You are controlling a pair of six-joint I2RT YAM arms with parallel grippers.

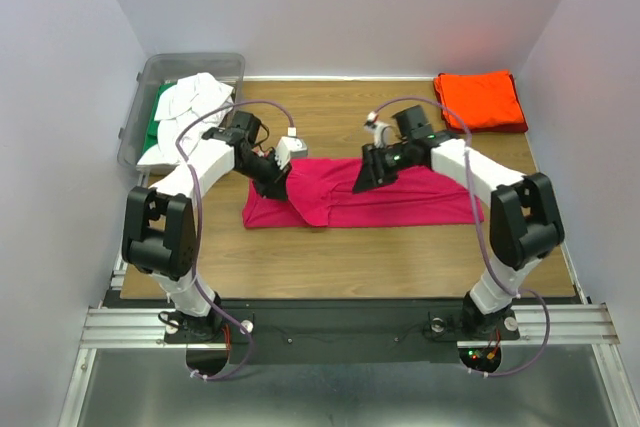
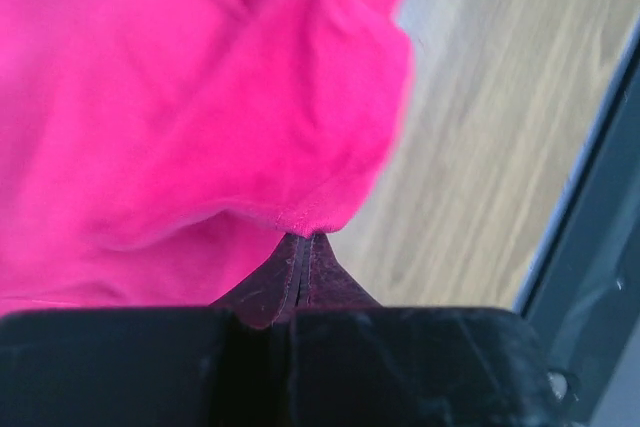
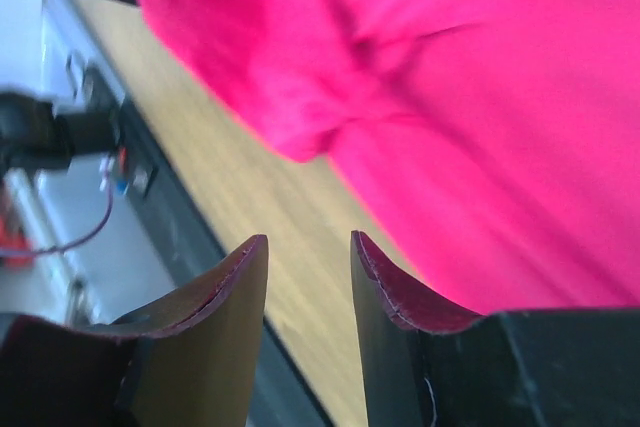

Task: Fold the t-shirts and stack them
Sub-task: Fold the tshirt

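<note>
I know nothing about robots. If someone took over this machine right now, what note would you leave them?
Left gripper: shut on the hem of the magenta t-shirt.
Right gripper: open above that shirt, holding nothing.
The magenta t-shirt lies part folded mid-table. The orange t-shirt sits folded at the far right corner. The white t-shirts and green t-shirt are in the bin.
Done: orange one folded.
Left: finish folding the magenta one, stack it, then the binned shirts.

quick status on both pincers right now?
Left pincer: closed, pinching the hem of the magenta t-shirt.
Right pincer: open, nothing between its jaws, shirt below it.
</note>
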